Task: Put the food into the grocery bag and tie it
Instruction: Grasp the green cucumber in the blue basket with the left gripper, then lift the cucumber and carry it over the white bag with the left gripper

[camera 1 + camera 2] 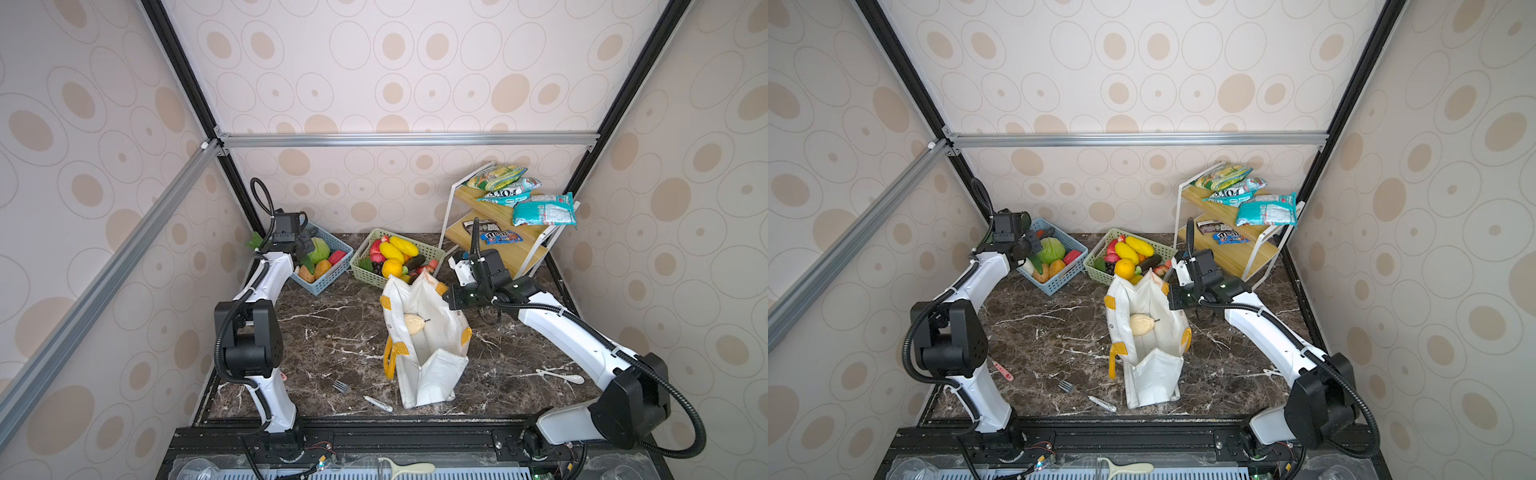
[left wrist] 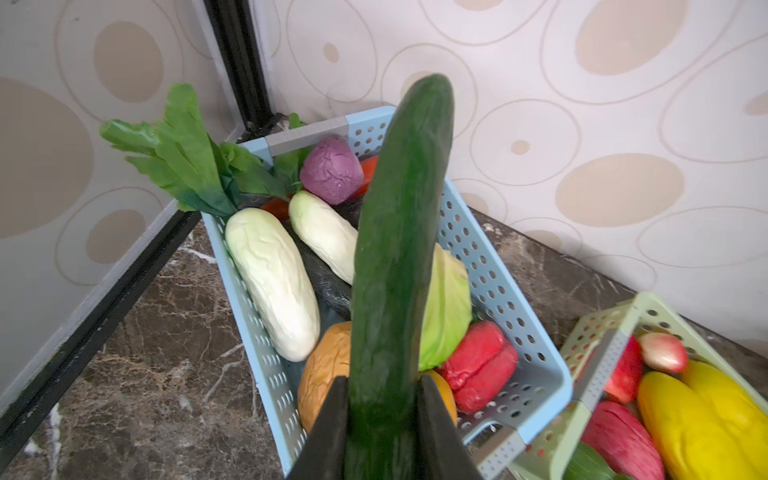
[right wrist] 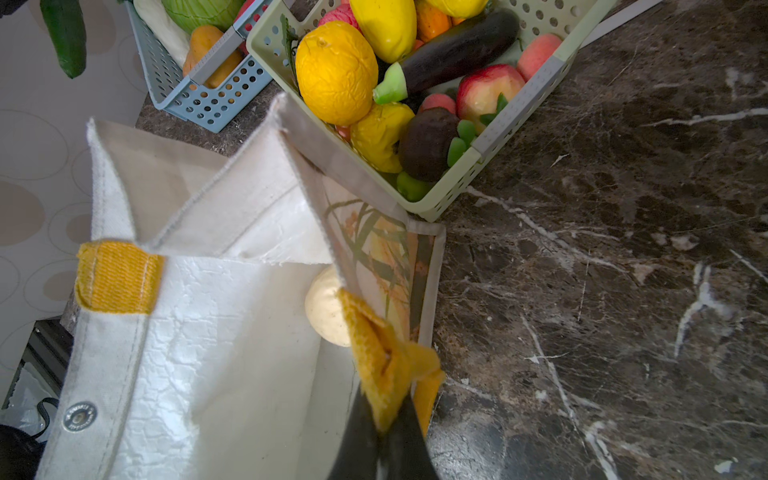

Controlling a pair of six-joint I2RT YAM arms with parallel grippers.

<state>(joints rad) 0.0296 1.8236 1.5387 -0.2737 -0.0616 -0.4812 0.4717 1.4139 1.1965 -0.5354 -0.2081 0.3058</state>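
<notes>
In both top views the left hand (image 1: 305, 249) sits over the blue basket (image 1: 328, 279), mostly hidden by its own wrist. Only a short dark stretch of the cucumber (image 1: 308, 263) shows below it, so its lean cannot be read. The grocery bag (image 1: 436, 374) stands open mid-table (image 1: 332, 332), mouth up, its long axis running from the front edge toward the green basket (image 1: 368, 276). A beige knobbly ball (image 1: 413, 324) lies inside. The right hand (image 1: 445, 296) meets the bag's far rim, tips hidden by canvas.

In the left wrist view the left hand (image 2: 383, 380) is clamped on the cucumber (image 2: 399, 232), with black fingers (image 2: 332, 424) pressed to both sides. Its long axis runs straight away from the hand, the free tip past the basket's far rim and the gripped end cut off. Beneath it, partly covered, are the cabbage (image 2: 446, 307) and red-orange pepper (image 2: 478, 365). The green leaf (image 2: 178, 153) pokes over a corner.

In the right wrist view the right hand (image 3: 386, 415) pinches the yellow-orange strap (image 3: 386, 365), bunched. The ball (image 3: 326, 307) is half hidden behind the bag wall, and only the cucumber's tip (image 3: 64, 41) shows.
</notes>
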